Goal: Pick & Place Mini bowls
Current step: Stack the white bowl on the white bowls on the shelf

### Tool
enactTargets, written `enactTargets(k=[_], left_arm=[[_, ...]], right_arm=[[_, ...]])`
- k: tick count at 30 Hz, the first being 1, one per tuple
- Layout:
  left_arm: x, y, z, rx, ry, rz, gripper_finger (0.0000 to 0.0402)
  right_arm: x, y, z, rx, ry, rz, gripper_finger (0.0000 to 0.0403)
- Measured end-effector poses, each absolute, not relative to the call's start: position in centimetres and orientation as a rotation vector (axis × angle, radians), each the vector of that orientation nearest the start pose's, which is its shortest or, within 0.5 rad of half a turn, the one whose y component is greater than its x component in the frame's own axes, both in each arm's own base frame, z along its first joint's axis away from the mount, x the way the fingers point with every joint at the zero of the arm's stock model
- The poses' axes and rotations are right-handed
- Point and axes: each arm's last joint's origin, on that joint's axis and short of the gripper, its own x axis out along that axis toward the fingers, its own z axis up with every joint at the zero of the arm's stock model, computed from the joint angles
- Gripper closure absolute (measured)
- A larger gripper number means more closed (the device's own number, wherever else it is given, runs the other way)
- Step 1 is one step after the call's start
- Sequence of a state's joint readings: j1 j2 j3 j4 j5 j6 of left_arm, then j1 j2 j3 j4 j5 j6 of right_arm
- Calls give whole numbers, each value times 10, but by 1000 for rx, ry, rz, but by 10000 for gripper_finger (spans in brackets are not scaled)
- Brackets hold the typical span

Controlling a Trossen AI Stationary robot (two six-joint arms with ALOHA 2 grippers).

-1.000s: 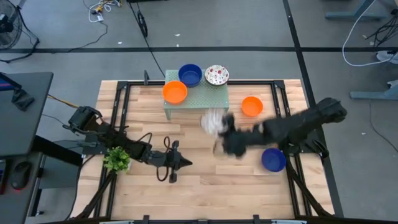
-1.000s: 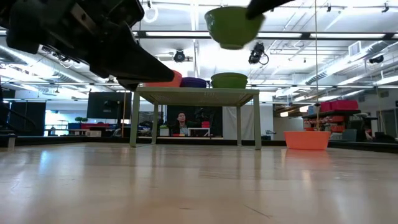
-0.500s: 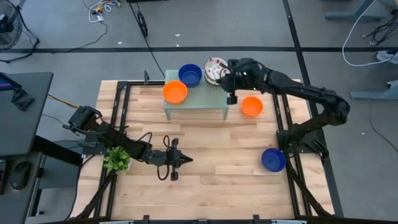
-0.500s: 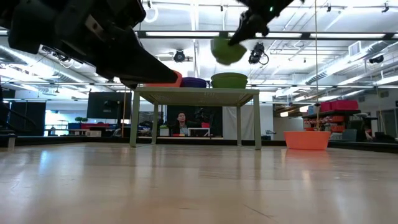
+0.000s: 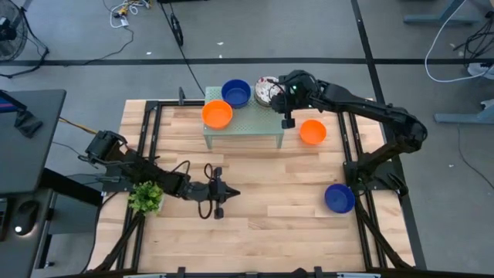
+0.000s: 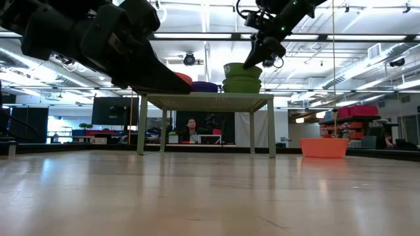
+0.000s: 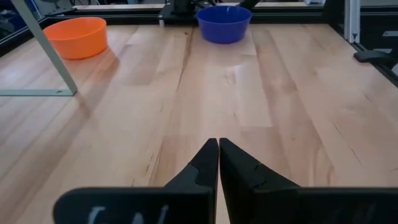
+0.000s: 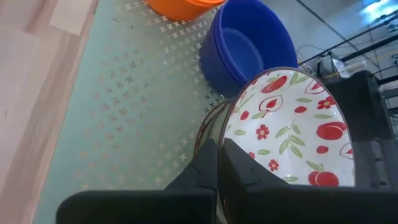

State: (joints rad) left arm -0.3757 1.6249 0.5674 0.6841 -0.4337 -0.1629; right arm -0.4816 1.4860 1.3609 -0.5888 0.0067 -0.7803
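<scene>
A mint-green stand at the table's far side carries an orange bowl, a dark blue bowl and three stacked white floral bowls. My right gripper is at the stack's right side, shut on the upper floral bowl, which sits above the lower two. Another orange bowl and another blue bowl stand on the wood. My left gripper is shut, low over the table's near middle, touching nothing. My right gripper pinches the upper floral bowl's rim on its right-hand side, one finger inside the bowl and one outside. The fingers come from the table's right, slanting down. The bowl sits roughly level, nested on the middle floral bowl's rim on the stand.
A small green plant stands beside the left arm near the table's left edge. A black frame runs around the table top. Bare wood lies between the stand and the near edge.
My right gripper, shut on the floral bowl throughout, has swung quickly from above the table's middle up and toward the far edge, to the stand's right end. There it has come down, and the bowl now rests on the other floral bowls.
</scene>
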Motion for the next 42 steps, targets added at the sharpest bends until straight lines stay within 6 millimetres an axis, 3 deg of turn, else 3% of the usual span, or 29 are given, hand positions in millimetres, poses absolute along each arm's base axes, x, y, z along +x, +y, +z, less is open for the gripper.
enactTargets(k=[42], left_arm=[[279, -94, 148, -15, 343, 93, 385]], right_arm=[[286, -166, 323, -534, 843, -158, 386]])
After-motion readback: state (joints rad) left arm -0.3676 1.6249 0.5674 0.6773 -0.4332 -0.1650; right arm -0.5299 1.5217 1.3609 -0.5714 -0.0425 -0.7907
